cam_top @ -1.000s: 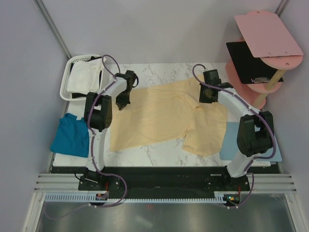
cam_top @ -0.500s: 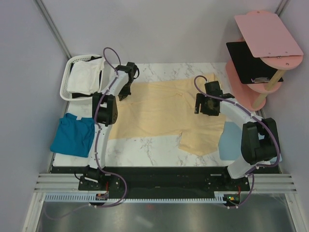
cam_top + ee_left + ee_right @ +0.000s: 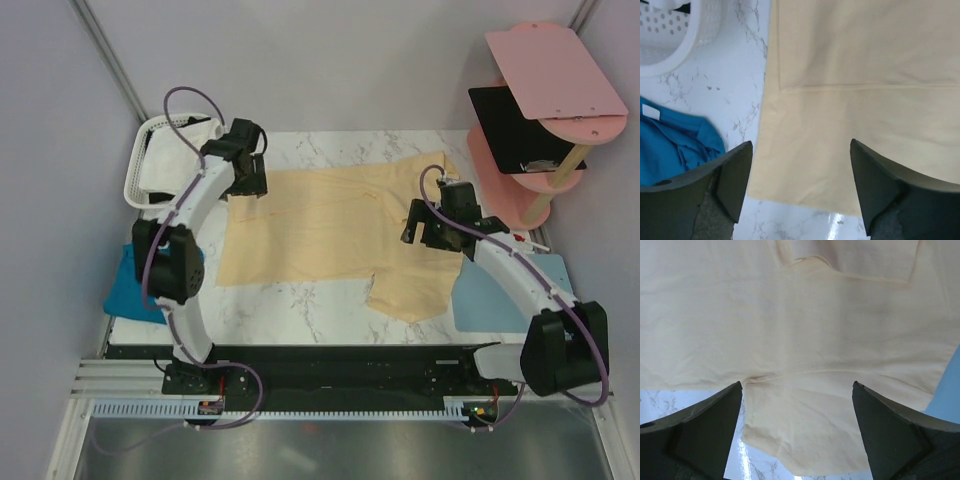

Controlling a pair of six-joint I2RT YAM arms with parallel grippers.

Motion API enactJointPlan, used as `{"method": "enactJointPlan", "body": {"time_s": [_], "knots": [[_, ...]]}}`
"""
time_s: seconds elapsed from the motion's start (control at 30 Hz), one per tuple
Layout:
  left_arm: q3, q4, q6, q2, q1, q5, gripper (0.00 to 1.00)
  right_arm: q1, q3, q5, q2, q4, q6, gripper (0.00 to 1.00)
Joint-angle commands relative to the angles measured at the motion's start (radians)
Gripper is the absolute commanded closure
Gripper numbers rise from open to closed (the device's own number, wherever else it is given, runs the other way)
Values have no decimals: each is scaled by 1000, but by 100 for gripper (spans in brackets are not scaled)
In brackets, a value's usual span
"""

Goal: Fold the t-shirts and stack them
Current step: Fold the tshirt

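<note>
The pale yellow-cream t-shirt [image 3: 320, 225] lies spread flat across the marble table, one sleeve [image 3: 415, 290] towards the near right. My left gripper [image 3: 246, 186] hovers open over its far left corner; in the left wrist view the gripper [image 3: 801, 142] has flat yellow cloth [image 3: 865, 75] and bare marble below it. My right gripper [image 3: 420, 228] hovers open over the shirt's right side; its wrist view shows the gripper [image 3: 797, 385] above the sleeve [image 3: 830, 430], gripping nothing. The teal t-shirt [image 3: 125, 290] lies crumpled at the left edge, partly behind my left arm. The white t-shirt [image 3: 172, 160] sits in the basket.
A white slotted basket [image 3: 137, 180] stands at the far left corner. A light-blue mat [image 3: 495, 300] lies at the near right, under the sleeve's edge. A pink tiered stand [image 3: 545, 90] rises at the far right. Bare marble [image 3: 320, 305] shows near the arm bases.
Both grippers have opened and let go of the yellow shirt, which now lies flatter. The left gripper moved up; the right gripper moved nearer and a little right.
</note>
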Motion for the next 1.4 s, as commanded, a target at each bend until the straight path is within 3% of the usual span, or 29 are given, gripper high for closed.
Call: {"method": "enactJointPlan", "body": {"time_s": [0.0, 0.1, 0.3, 0.57, 0.77, 1.03, 1.37], "knots": [[-202, 88, -67, -247, -3, 84, 11, -4, -119, -40, -174, -34, 117, 3], [-407, 91, -115, -379, -3, 104, 5, -6, -207, -107, -257, -68, 164, 7], [-617, 91, -182, -566, -6, 136, 3, -7, -391, -270, -508, -149, 340, 11], [-696, 103, -185, -634, -16, 156, 3, -6, -457, -315, -863, -414, 562, 30], [-692, 112, -193, -634, -29, 167, 3, -7, -556, -358, -1049, -467, 685, 40], [-691, 126, -187, -625, -45, 164, 3, -7, -711, -433, -1091, -364, 805, 48], [-687, 126, -165, -617, -45, 141, 3, -6, -771, -335, -948, -179, 825, 49]]}}
